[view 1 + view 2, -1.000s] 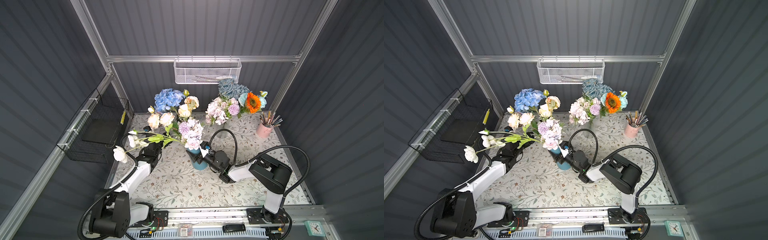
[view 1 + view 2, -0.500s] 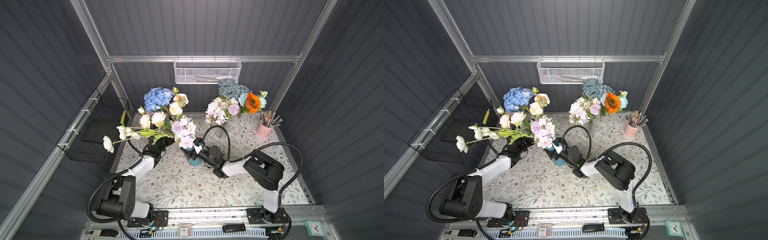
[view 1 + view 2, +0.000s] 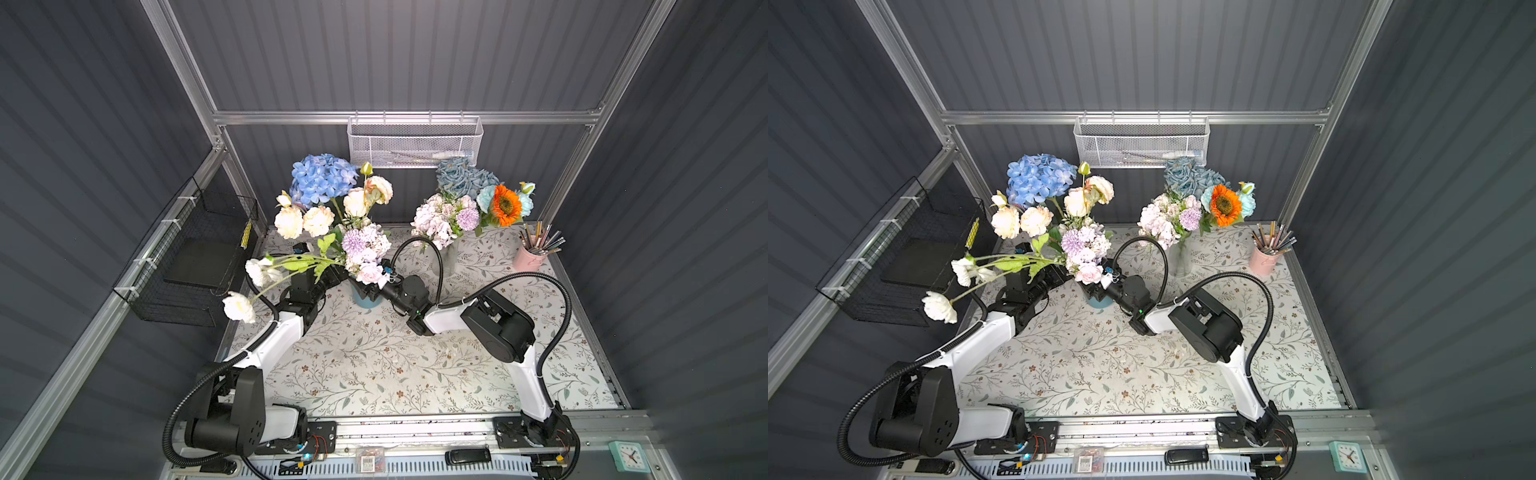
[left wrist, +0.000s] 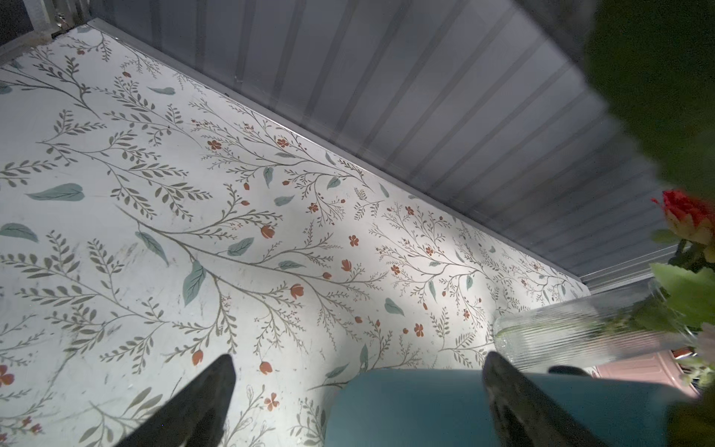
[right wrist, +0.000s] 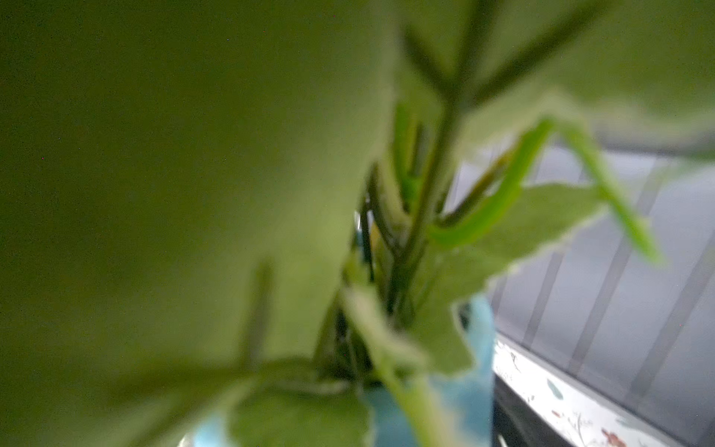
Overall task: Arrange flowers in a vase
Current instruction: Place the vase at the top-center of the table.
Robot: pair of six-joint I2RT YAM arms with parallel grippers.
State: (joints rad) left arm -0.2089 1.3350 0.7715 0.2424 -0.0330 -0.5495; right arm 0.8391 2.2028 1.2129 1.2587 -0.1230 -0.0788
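Shift over the last second: teal ceramic vase (image 3: 366,302) and its blue-cream-lilac artificial bouquet (image 3: 324,183) slid across the floral-print desk (image 3: 374,365) toward the left arm (image 3: 286,332), tracking the right jaws; likely gripped, but leaves hide them, can't tell. Left jaws wide, empty, vase just beyond. White long-stemmed flower spray (image 3: 291,266): long axis near-level, stem end in bouquet, blooms pointing left. Needs standing up.

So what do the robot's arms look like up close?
The left arm and right arm have smooth white shells joined by chunky, rounded black joints. A ribbed black hose loops off each one. The left gripper has two black pointed fingers. The right gripper is black too, with a tiny green light glowing farther back on that arm.
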